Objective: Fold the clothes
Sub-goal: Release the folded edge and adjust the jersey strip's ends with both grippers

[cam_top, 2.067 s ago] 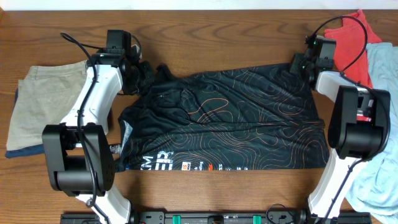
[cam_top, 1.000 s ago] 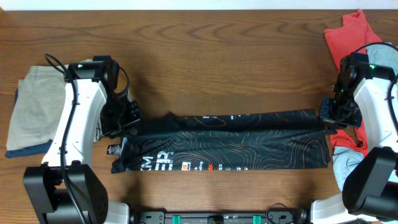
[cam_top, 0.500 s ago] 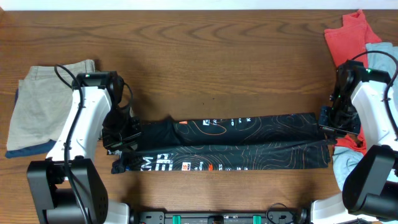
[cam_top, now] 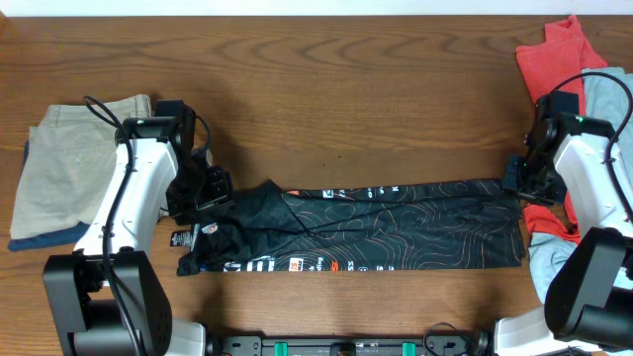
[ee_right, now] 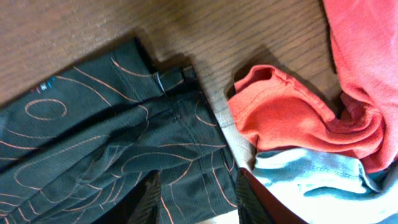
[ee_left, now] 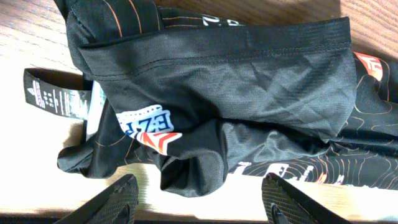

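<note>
The clothes, a black jersey (cam_top: 376, 232) with thin orange contour lines, lie folded into a long strip across the table's front. Its left end (ee_left: 236, 81) is bunched, showing a white-and-orange logo. My left gripper (cam_top: 211, 188) hovers over that end; in the left wrist view its jaws (ee_left: 199, 205) stand wide open with a loose fold of cloth lying between them, ungripped. My right gripper (cam_top: 519, 183) is at the strip's right end, and its jaws (ee_right: 202, 202) are apart, hovering above the jersey's hem (ee_right: 168, 81) as it lies flat.
Folded tan trousers (cam_top: 69, 168) lie at the left on a blue garment (cam_top: 40, 237). A red garment (cam_top: 554, 54) and a light blue one (cam_top: 605, 94) are piled at the right, close against the jersey's end (ee_right: 292, 118). A black label (ee_left: 56, 99) sticks out left.
Both grippers have opened and let go of the jersey's top edge. The folded-over layer has settled onto the lower one, and the left end has slumped into a bunch.
</note>
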Robot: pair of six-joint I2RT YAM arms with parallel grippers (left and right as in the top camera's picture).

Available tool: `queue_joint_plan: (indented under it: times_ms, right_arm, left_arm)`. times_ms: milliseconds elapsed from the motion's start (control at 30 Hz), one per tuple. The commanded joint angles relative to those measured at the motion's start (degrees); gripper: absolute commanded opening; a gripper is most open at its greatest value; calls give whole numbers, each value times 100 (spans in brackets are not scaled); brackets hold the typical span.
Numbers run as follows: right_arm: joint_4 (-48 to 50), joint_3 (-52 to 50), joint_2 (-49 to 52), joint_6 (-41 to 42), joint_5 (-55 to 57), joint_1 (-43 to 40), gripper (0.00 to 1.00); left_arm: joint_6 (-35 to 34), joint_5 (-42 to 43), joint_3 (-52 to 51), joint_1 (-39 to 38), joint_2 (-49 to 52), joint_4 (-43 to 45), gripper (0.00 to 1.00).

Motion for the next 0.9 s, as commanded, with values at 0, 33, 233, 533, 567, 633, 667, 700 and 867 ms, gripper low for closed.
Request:
queue_joint_plan:
  times_ms: [0, 33, 233, 533, 567, 633, 667, 700, 867]
  right_arm:
    - [-13, -85, 31, 9, 15, -31, 44]
    - [-37, -118, 31, 9, 15, -31, 46]
    - [131, -540, 31, 9, 2, -57, 67]
    - [841, -1016, 31, -398, -857, -487, 80]
    - [894, -1045, 31, -452, -883, -533, 79]
    - [992, -1108, 31, -468, -885, -605, 78]
    - [1071, -1165, 31, -468, -885, -632, 77]
    - [1143, -1222, 31, -468, -892, -651, 76]
    - [1733, -1729, 31, -468, -1067, -658, 72]
  left_arm:
    - [28, -55, -15, 13, 24, -13, 65]
    - [28, -55, -15, 13, 24, -15, 66]
    - [31, -55, -17, -9, 24, -15, 66]
    - [31, -57, -42, -229, 24, 9, 66]
    - [31, -57, -42, -243, 24, 15, 66]
    - [31, -57, -42, -240, 24, 20, 66]
    - [31, -57, -42, -240, 24, 20, 66]
    - [31, -57, -42, -240, 24, 20, 66]
    - [31, -57, -42, -240, 24, 22, 66]
